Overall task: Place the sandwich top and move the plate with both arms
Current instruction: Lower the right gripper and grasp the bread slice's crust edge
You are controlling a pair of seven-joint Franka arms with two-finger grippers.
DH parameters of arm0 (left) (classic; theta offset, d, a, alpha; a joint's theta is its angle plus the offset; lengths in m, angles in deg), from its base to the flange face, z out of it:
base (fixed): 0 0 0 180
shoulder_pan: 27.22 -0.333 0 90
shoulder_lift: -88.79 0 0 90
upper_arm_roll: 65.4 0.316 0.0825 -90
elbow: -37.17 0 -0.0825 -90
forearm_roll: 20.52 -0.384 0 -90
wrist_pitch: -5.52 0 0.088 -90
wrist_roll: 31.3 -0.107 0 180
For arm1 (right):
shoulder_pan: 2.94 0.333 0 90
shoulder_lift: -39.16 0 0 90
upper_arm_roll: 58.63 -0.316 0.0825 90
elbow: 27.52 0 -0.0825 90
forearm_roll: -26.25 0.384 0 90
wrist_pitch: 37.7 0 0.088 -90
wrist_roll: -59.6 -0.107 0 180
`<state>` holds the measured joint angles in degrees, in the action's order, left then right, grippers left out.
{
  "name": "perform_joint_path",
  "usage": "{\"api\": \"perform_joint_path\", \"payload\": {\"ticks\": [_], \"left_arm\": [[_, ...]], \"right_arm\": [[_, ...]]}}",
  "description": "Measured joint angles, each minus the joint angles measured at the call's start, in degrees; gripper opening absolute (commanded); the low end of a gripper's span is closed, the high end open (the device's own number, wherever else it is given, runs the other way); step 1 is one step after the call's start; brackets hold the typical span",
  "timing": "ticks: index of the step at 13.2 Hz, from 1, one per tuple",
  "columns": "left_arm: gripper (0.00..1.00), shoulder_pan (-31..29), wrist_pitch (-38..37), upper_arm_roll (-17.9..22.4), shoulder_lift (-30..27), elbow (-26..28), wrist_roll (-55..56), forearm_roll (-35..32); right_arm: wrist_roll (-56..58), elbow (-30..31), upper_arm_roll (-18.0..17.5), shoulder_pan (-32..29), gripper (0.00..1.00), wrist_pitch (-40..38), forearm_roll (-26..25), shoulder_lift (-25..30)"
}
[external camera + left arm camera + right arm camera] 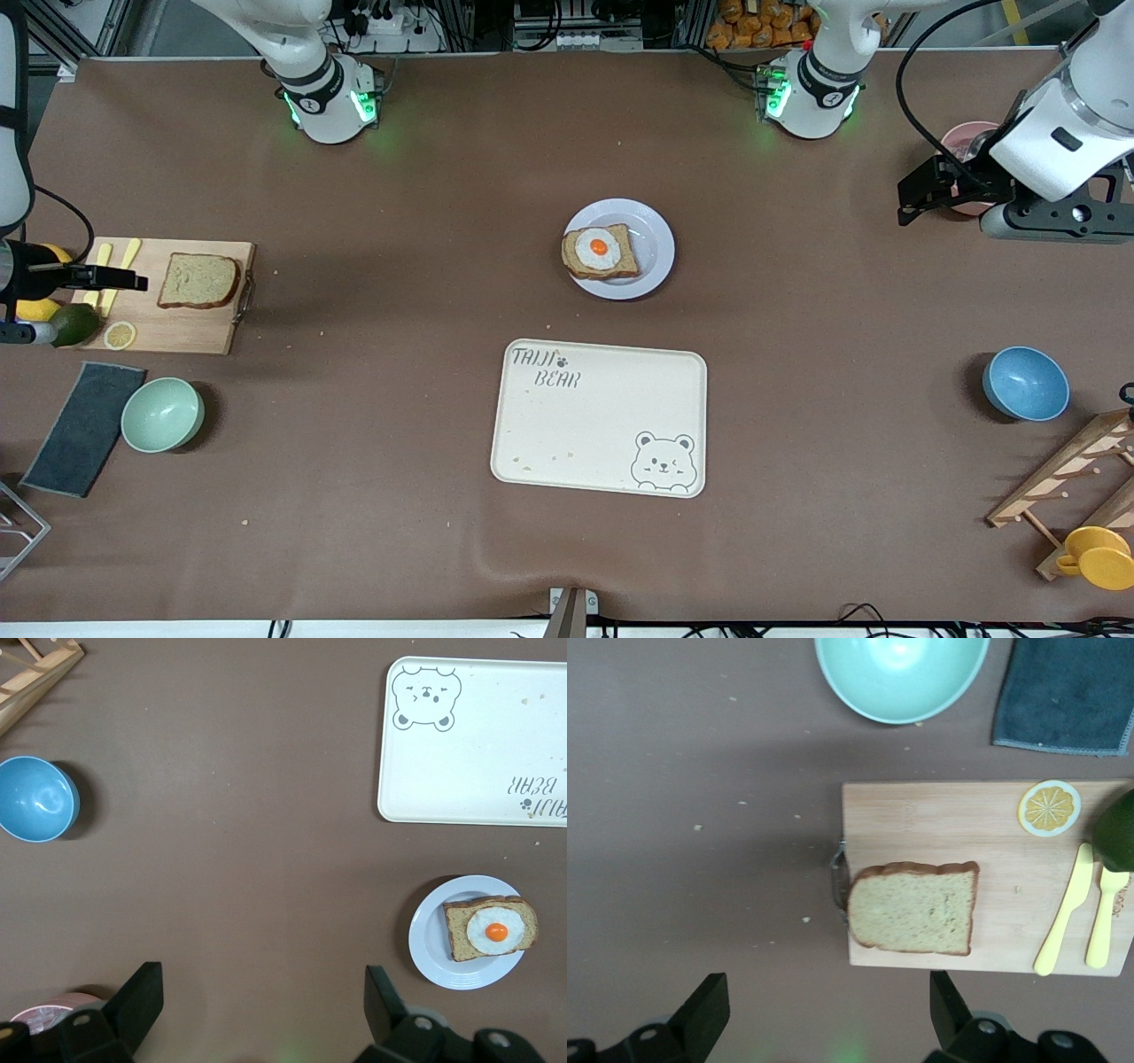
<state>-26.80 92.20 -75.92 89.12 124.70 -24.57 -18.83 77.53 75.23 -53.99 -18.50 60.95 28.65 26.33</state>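
On the cutting board [983, 877], sandwich top [914, 906], right end effector [824, 1010] open, left end effector [261, 1005] open.

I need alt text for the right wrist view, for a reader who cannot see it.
A plain bread slice lies on a wooden cutting board, untouched, with the open right pincer hovering above the table. Also on the board: a lemon slice and two yellow utensils.
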Motion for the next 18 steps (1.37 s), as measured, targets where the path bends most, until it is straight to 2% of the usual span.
{"api": "perform_joint_path", "payload": {"ticks": [4, 7, 12, 15, 18], "left_arm": [[1.0, 0.0, 0.0, 0.0, 0.0, 0.0, 0.0, 0.0], [1.0, 0.0, 0.0, 0.0, 0.0, 0.0, 0.0, 0.0], [1.0, 0.0, 0.0, 0.0, 0.1, 0.0, 0.0, 0.0], [1.0, 0.0, 0.0, 0.0, 0.1, 0.0, 0.0, 0.0], [1.0, 0.0, 0.0, 0.0, 0.1, 0.0, 0.0, 0.0]], "right_arm": [[9.7, 5.5, 0.1, -7.6, 0.99, 5.2, 0.5, -0.9], [16.4, 6.1, 0.1, -11.5, 0.76, 7.8, 3.6, -3.8], [21.4, 6.4, 0.1, -15.8, 0.75, 13.4, 8.9, -10.8], [22.3, 6.4, 0.1, -17.2, 0.63, 14.1, 9.6, -13.0], [22.5, 6.8, 0.1, -18.1, 0.57, 14.1, 10.6, -13.8]]}}
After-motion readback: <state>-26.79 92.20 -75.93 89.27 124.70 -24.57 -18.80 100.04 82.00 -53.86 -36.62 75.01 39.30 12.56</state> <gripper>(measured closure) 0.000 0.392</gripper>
